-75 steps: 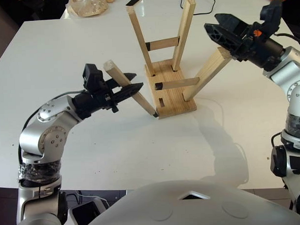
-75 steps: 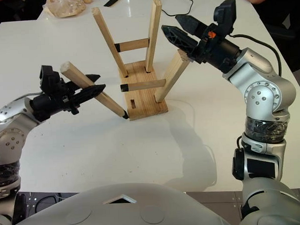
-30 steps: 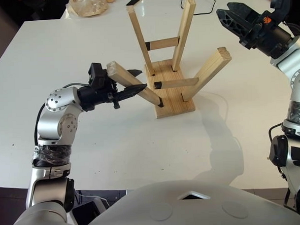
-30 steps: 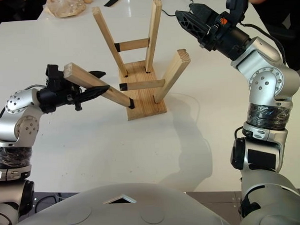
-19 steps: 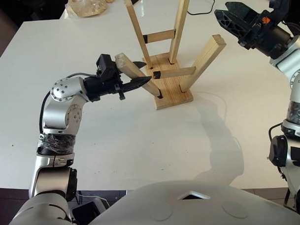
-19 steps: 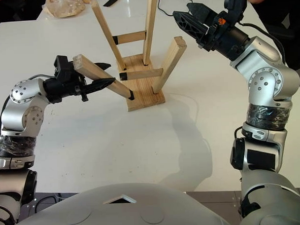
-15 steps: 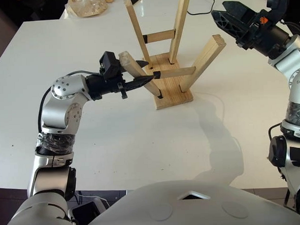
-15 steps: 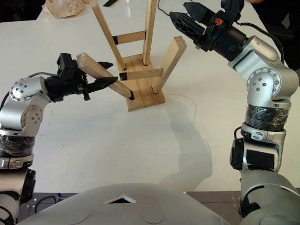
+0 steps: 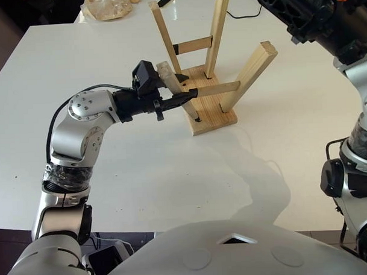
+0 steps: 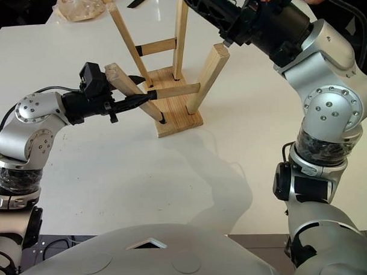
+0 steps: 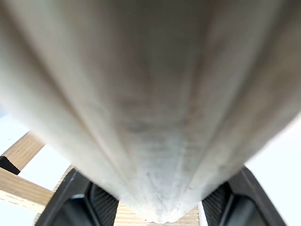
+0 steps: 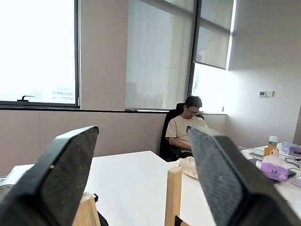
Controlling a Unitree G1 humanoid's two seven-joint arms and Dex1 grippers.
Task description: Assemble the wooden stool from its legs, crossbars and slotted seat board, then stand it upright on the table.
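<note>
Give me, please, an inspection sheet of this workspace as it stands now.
Surface: white table.
Job's things: seat board lying flat; two upright legs joined by a crossbar; third leg leaning, a second crossbar at it; fourth leg slanted, lower end at the board.
Clutter: crumpled bag at the far edge.
Grippers: left gripper shut on the fourth leg; right gripper open, holding nothing.
Cables: black cable at the far edge.
Surroundings: windows.
</note>
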